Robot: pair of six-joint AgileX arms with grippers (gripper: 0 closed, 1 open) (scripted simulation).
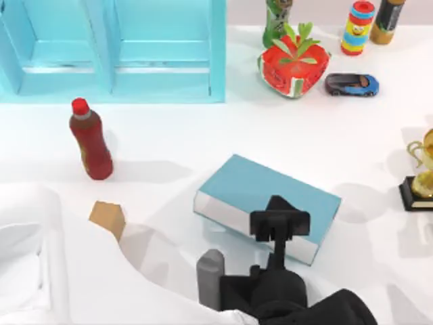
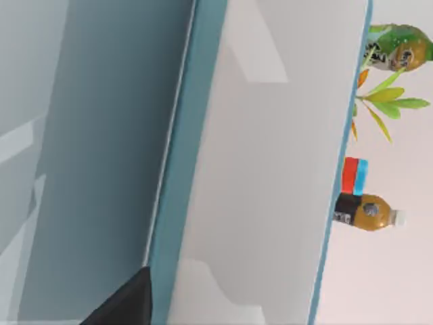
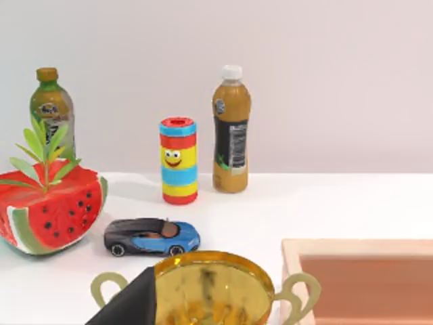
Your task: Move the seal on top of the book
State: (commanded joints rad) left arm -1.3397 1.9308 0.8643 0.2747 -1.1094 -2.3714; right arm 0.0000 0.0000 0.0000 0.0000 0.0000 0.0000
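Left gripper (image 1: 279, 223) hovers over book (image 1: 270, 196); finger state unclear; seal (image 1: 108, 218) untouched beside left arm; transfer pending.

three bottles (image 1: 90, 139), one book (image 1: 267, 203), one toy car (image 1: 352, 84), one trophy (image 1: 423, 169)

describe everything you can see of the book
The book is a large flat rectangle with a plain light teal-blue cover, matte and unmarked, and pale page edges along its near long side. It is shut and tilted, its near edge raised off the white table, turned at an angle, right of the table's middle. Nothing rests on the cover. A dark gripper overlaps its near edge in the top view; whether it touches the book cannot be told.
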